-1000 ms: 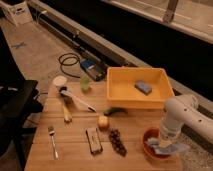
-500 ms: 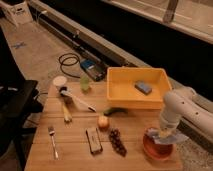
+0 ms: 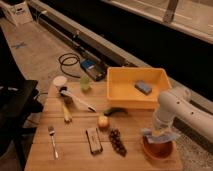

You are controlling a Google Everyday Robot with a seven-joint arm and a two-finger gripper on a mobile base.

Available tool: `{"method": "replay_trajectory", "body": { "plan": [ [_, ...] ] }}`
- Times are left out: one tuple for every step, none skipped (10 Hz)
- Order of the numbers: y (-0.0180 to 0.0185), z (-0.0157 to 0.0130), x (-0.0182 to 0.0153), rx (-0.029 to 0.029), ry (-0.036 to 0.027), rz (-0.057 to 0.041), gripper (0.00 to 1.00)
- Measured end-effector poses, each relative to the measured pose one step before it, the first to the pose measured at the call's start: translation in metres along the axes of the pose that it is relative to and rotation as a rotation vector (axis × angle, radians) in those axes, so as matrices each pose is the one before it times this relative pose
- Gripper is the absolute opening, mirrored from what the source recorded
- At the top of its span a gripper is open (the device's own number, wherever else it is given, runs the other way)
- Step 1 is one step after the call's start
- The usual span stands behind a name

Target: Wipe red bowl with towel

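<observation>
The gripper is held low over the red bowl, which sits at the near right corner of the wooden counter. The towel is pinched between the fingers and hangs bunched over the bowl's far rim; whether it touches the inside cannot be told. Just behind, a blue sponge is seen lying in a yellow tub. Grapes are set left of the bowl, apart from it.

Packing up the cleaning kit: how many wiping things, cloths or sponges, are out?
2. The towel is held by the gripper, over the red bowl at the front right of the table; the blue sponge lies in the yellow tub. Others may be hidden.
</observation>
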Motion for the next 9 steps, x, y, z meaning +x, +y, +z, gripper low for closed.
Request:
{"method": "replay_trajectory", "body": {
  "plan": [
    [0.00932,0.00122,0.00146,-0.00822,0.00262,-0.00257,0.0],
    [0.00853,0.00191,0.00354,-0.01596,0.00769,0.00347,0.0],
    [0.00432,0.00166,0.00511,-0.01644,0.01174,0.00775,0.0],
    [0.00156,0.00054,0.00423,-0.00913,0.00805,0.00886,0.0],
    [0.00027,0.00091,0.00908,-0.00985,0.01085,0.0175,0.0],
    [-0.00218,-0.00082,0.00923,0.00003,0.0075,0.01775,0.0],
    [-0.00703,-0.00223,0.00189,0.00765,0.00639,0.00726,0.0],
    [-0.01133,-0.00302,-0.00052,0.01219,0.00118,0.00574,0.0],
    [-0.01289,-0.00327,-0.00335,0.01337,-0.00239,-0.00151,0.0]
  ]
}}
